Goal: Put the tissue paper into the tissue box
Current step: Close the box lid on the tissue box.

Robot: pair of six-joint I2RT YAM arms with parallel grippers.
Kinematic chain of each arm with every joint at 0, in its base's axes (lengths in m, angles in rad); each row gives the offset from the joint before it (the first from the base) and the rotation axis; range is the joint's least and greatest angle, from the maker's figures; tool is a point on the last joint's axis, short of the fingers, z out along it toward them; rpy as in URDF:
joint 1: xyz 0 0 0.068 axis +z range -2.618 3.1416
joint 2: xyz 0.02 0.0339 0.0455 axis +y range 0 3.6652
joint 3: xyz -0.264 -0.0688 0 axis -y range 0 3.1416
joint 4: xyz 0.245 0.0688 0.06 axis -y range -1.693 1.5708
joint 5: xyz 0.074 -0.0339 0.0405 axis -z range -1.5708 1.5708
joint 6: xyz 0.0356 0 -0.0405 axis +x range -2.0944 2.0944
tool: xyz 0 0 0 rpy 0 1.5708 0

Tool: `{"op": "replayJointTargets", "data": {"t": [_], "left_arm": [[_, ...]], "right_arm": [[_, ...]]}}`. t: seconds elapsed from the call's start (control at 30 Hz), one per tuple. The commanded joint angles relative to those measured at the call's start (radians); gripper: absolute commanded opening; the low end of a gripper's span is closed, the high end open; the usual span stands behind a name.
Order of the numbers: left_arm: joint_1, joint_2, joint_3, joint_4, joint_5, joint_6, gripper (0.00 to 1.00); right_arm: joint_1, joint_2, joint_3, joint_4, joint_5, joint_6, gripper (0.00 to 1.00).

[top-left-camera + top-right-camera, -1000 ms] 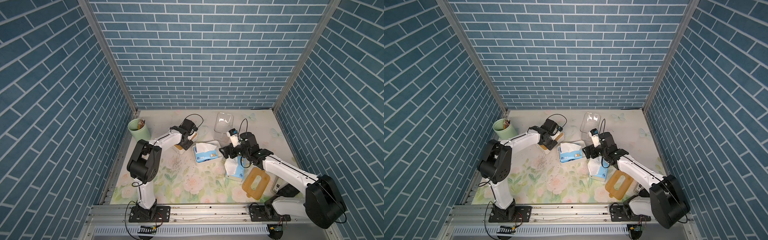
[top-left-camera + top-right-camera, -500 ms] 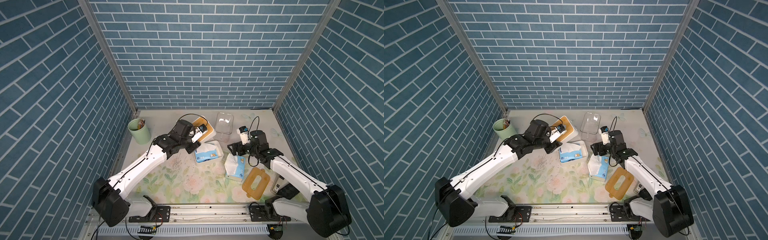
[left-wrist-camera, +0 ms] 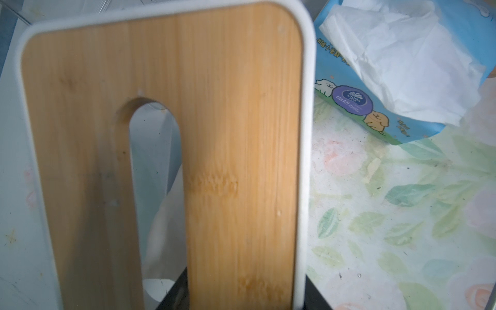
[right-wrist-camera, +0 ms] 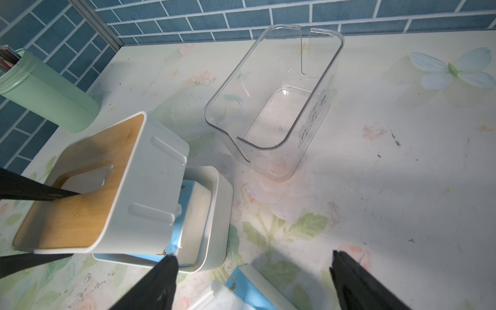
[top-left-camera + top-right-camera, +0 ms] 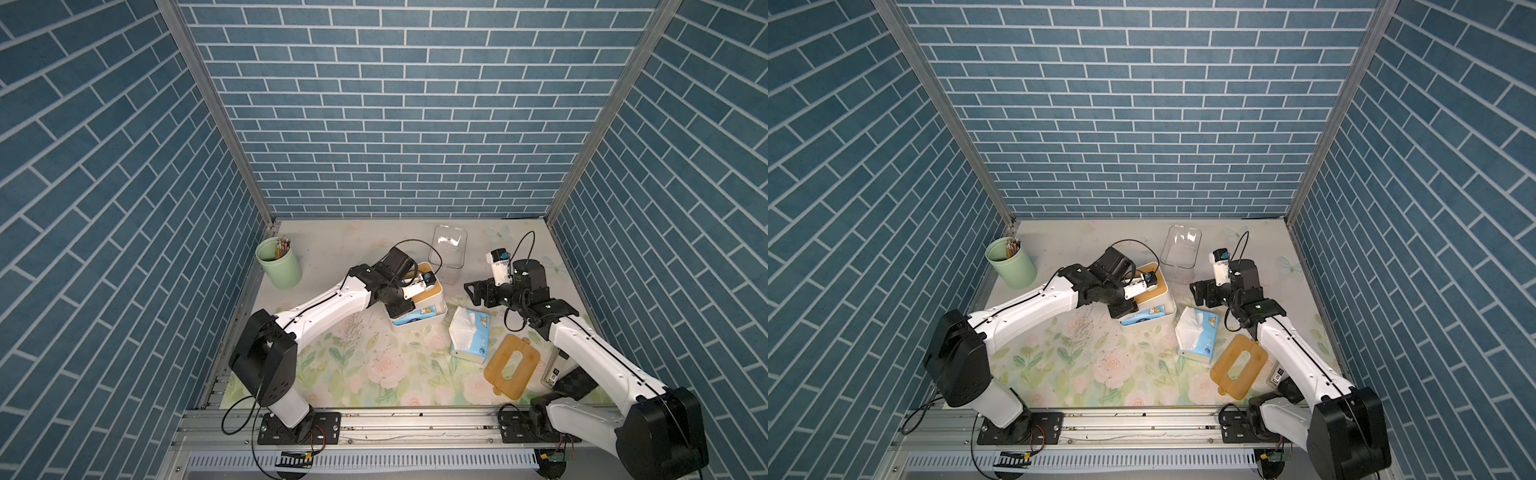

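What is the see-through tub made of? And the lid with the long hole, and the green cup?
The see-through tub looks like glossy clear plastic: the mat shows through its walls. The lid has a matte top with streaky grain, likely bamboo or wood, in a smooth white frame, probably plastic. The green cup is smooth; plastic or painted metal, hard to tell.

Top pair: high over the rail [image 5: 374, 428] at 6 o'clock, tilted down toward the back wall [image 5: 395, 124] at 12 o'clock; far off, whole table [image 5: 332, 249] in frame.
Top pair overlap: nearly everything, shifted slightly sideways.
Left wrist: very near the lid [image 3: 241, 134], which fills most of the frame; faces about 4 o'clock, toward the pack [image 3: 402, 67].
Right wrist: low over the table, faces about 11 o'clock; bin [image 4: 273, 94] and cup [image 4: 48, 94] at middle range.
Wrist overlap: lid and pack.
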Motion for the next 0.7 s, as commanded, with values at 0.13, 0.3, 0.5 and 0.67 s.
{"op": "replayJointTargets", "data": {"t": [0.13, 0.3, 0.5, 0.67], "left_arm": [[-0.016, 0.021, 0.041, 0.023, 0.018, 0.023, 0.23], [-0.032, 0.046, 0.050, 0.017, -0.019, 0.036, 0.22], [-0.043, 0.059, 0.048, 0.012, -0.032, 0.032, 0.21], [-0.049, 0.061, 0.039, 0.020, -0.031, 0.032, 0.21]], "right_arm": [[-0.002, -0.001, -0.025, 0.006, -0.017, 0.028, 0.93], [-0.002, 0.002, -0.025, 0.007, -0.022, 0.030, 0.93], [-0.002, 0.000, -0.031, 0.006, -0.015, 0.028, 0.93], [-0.002, 0.007, -0.031, 0.009, -0.016, 0.028, 0.93]]}}
